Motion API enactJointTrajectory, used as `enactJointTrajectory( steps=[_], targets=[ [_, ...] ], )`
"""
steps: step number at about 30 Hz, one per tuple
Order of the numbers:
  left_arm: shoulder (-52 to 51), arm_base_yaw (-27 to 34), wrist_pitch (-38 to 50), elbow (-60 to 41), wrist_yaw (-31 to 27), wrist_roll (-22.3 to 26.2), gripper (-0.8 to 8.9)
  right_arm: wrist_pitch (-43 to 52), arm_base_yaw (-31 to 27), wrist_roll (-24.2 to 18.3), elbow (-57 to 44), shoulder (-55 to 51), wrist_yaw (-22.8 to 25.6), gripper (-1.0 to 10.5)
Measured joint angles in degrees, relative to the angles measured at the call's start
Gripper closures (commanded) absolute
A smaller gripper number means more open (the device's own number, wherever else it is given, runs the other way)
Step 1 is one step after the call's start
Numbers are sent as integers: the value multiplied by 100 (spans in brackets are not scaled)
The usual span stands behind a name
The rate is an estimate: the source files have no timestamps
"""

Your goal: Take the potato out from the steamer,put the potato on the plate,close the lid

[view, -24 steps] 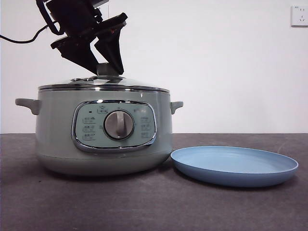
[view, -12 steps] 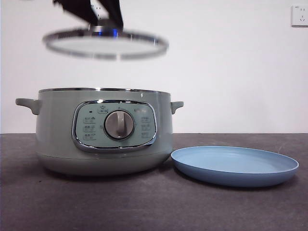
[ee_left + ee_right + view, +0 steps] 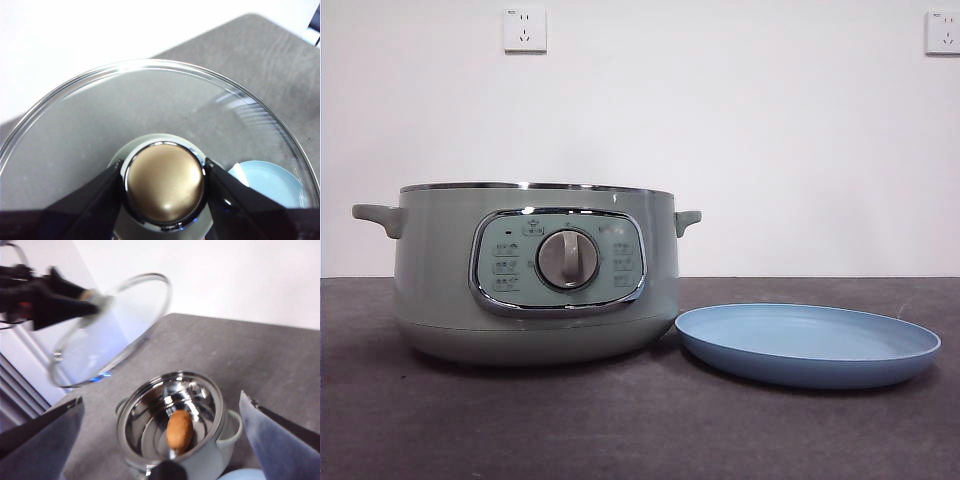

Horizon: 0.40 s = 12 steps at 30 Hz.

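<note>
The mint-green steamer (image 3: 535,275) stands uncovered at the table's left, with the light-blue plate (image 3: 808,343) just to its right. No arm shows in the front view. In the left wrist view my left gripper (image 3: 164,175) is shut on the knob (image 3: 165,182) of the glass lid (image 3: 150,100), held in the air. From the right wrist view the orange-brown potato (image 3: 179,430) lies inside the open steamer (image 3: 145,420). My right gripper (image 3: 159,402) hovers high above it, open and holding nothing. Up to one side the lid (image 3: 115,330) hangs tilted.
Two wall sockets (image 3: 524,29) (image 3: 942,32) sit on the white wall behind. Dark grey tabletop runs in front of the steamer and plate. Part of the plate (image 3: 272,182) shows through the lid in the left wrist view.
The lid has gone from resting on the steamer, up with the left gripper, and out of the top of the front view. The steamer now stands uncovered.
</note>
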Motion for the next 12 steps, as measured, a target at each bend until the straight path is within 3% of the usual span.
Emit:
enactJointTrajectory(
  steps=[6, 12],
  targets=[
    [-509, 0, -450, 219, 4, 195, 822, 470, 428, 151, 48, 236, 208, 297],
    [-1213, 0, -870, 219, -175, 348, 822, 553, 1287, 162, 444, 870, 822, 327]
  ],
)
